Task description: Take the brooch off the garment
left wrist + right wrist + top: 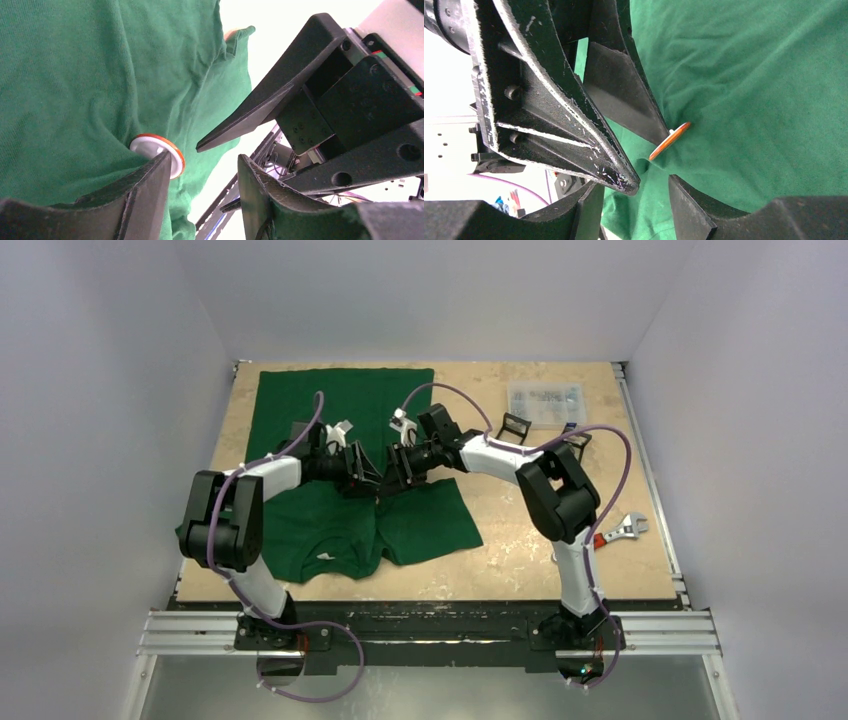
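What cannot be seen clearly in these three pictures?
- Left wrist view: a finger of the left gripper covers the lower edge of the brooch; its pin lies behind the disc.
- Right wrist view: the brooch stands edge-on, so its face is unseen.
- Top view: the right gripper and the left one, meeting over the shirt, hide the brooch; the contents of the clear box are too small.

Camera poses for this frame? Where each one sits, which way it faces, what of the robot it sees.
Top external: above and behind the robot, looking down at table and shirt; left gripper and right gripper meet over it.
Left wrist: rides the left wrist, looks along left fingers at brooch; right gripper opposite.
Right wrist: mirrored, along right fingers; brooch edge-on.
Shared: both wrist views hold the brooch.
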